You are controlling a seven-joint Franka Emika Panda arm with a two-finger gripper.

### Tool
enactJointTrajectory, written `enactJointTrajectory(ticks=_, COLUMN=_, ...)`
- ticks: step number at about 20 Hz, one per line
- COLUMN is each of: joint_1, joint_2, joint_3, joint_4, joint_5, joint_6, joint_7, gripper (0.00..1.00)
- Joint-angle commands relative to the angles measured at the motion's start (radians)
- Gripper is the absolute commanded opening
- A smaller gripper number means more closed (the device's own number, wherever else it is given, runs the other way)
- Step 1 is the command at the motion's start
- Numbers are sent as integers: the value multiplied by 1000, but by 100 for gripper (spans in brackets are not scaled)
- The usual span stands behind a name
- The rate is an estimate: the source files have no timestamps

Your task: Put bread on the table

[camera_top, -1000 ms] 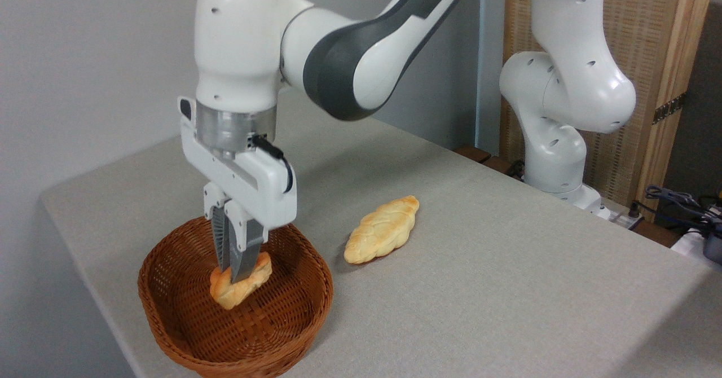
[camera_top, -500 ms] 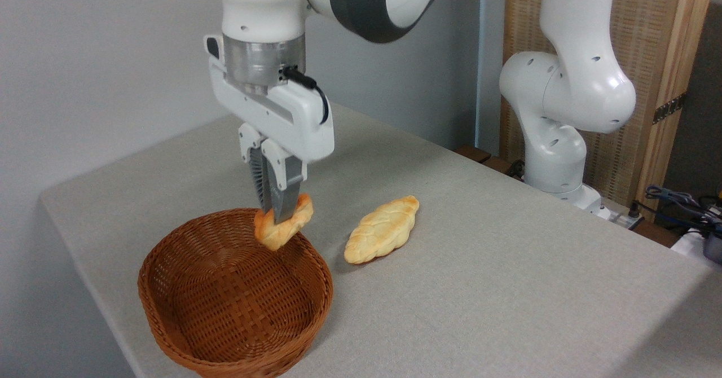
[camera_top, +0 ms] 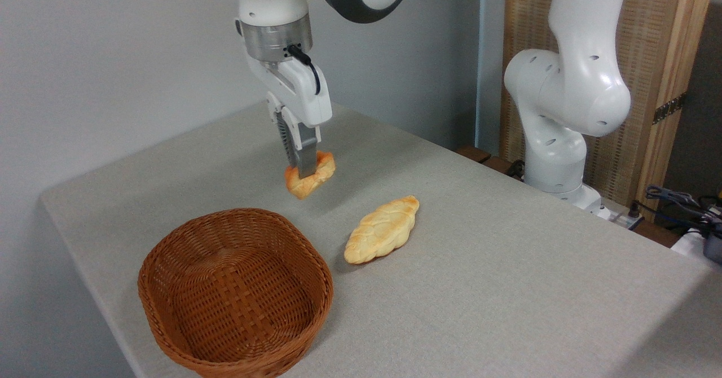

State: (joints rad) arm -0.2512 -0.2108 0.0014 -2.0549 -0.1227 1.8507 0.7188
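The bread (camera_top: pixel 316 179), a small orange-golden bun, hangs in the air above the grey-beige table (camera_top: pixel 479 288), behind the far rim of the wicker basket. My gripper (camera_top: pixel 305 170) points straight down and is shut on the bun, its fingers pinching it from above. The bun is clear of the basket and does not touch the tabletop; its shadow falls on the cloth below it.
A brown woven basket (camera_top: pixel 236 293) stands empty at the front left. A paler braided oval loaf (camera_top: pixel 382 229) lies on the table to the right of the basket. The arm's white base (camera_top: pixel 555 141) rises at the back right, with cables (camera_top: pixel 685 203) beyond it.
The gripper lifted the bun out of the basket, rose, and carried it back and to the right, beyond the basket's rim. The basket is now empty.
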Motion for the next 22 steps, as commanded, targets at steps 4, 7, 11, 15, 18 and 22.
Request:
enactJointTrajectory(ticks=4, joint_1=-85, joint_2=-55, joint_3=18, joint_4=-113, joint_5=70, joint_6=5, joint_7=-9, gripper=96)
enactJointTrajectory(ticks=7, joint_1=-86, joint_2=-53, joint_3=18, joint_4=-119, joint_5=77, joint_6=9, joint_7=-7, gripper=100)
enactJointTrajectory(ticks=11, joint_1=-99, joint_2=-52, joint_3=20, joint_4=-120, joint_5=77, joint_6=13, joint_7=-6, gripper=100)
enactJointTrajectory(ticks=15, joint_1=-117, joint_2=-68, joint_3=17, joint_4=-107, joint_5=202, joint_6=22, joint_7=-1, gripper=100)
enactJointTrajectory(ticks=18, joint_1=-117, joint_2=-70, joint_3=22, joint_4=-76, joint_5=210, joint_6=13, joint_7=-13, gripper=100)
enactJointTrajectory(ticks=22, joint_1=-106, joint_2=2, joint_3=52, joint_4=74, joint_5=206, joint_6=-27, joint_7=-123, gripper=100)
